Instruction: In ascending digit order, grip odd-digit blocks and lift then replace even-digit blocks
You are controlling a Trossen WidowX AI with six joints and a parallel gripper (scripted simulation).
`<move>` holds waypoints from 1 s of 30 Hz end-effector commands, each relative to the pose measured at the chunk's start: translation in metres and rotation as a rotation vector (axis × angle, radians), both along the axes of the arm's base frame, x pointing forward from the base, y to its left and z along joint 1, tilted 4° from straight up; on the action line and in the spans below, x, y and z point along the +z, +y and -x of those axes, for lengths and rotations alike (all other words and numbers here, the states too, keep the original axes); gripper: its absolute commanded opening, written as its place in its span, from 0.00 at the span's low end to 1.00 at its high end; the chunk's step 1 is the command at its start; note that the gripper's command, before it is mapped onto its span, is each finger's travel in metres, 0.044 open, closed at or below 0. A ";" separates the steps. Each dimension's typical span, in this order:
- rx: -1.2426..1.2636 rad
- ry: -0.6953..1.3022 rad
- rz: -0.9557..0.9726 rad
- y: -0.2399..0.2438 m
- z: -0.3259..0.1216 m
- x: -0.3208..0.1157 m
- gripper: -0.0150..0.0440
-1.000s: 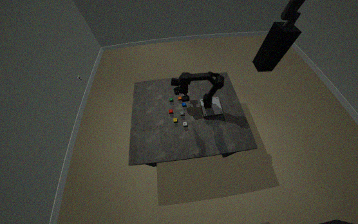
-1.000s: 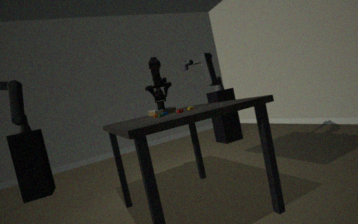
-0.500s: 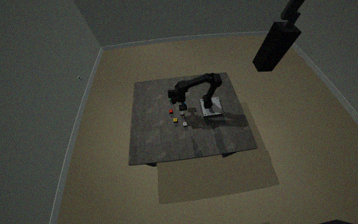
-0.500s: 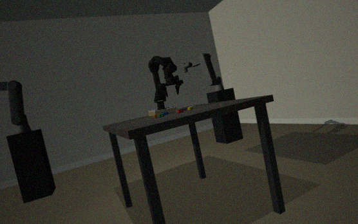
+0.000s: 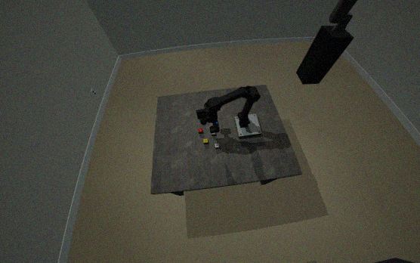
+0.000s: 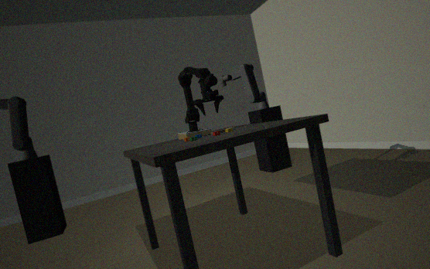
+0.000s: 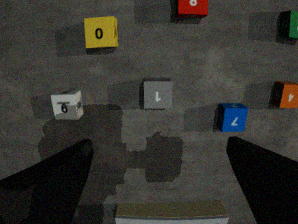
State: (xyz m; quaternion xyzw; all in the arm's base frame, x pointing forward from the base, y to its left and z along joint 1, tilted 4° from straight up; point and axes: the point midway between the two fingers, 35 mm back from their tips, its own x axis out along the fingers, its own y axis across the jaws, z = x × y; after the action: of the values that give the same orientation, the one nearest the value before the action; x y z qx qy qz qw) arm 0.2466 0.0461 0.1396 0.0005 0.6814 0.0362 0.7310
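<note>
The hand (image 5: 208,126) (image 6: 210,113) (image 7: 160,145) hangs above the counter (image 5: 177,162) (image 6: 271,128) (image 7: 210,60), fingers apart, gripping nothing. In the wrist view, the gray 1 block (image 5: 214,134) (image 7: 157,94) lies between the white block (image 5: 216,146) (image 7: 67,106) and blue 7 block (image 5: 217,123) (image 6: 199,136) (image 7: 233,118). Beyond are the yellow 0 block (image 5: 205,140) (image 6: 228,130) (image 7: 101,33) and red block (image 5: 200,131) (image 6: 216,133) (image 7: 193,7); the orange 4 block (image 6: 186,139) (image 7: 288,95) and green block (image 6: 192,138) (image 7: 291,25) sit at the right edge.

Tabletop (image 5: 177,162) (image 6: 271,127): mottled dark grey, edges included. Blocks: yellow (image 5: 205,141) (image 6: 228,130) (image 7: 99,33) with black digit; red (image 5: 200,131) (image 6: 216,133) (image 7: 193,7), orange (image 6: 186,139) (image 7: 287,95) and blue (image 5: 217,123) (image 6: 199,136) (image 7: 233,118), digits white.
</note>
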 end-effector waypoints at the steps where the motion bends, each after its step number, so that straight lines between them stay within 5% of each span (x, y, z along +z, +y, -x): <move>1: -0.005 -0.005 0.004 0.000 -0.001 0.001 0.93; 8: -0.005 -0.004 0.003 0.007 -0.002 0.001 0.93; 17: -0.005 -0.003 -0.007 0.105 0.009 0.006 0.93; 30: -0.005 -0.003 -0.007 0.107 0.009 0.006 0.93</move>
State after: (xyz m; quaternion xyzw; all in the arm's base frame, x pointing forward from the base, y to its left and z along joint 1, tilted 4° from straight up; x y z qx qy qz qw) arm 0.2365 0.1521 0.1448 0.0039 0.6820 0.0395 0.7303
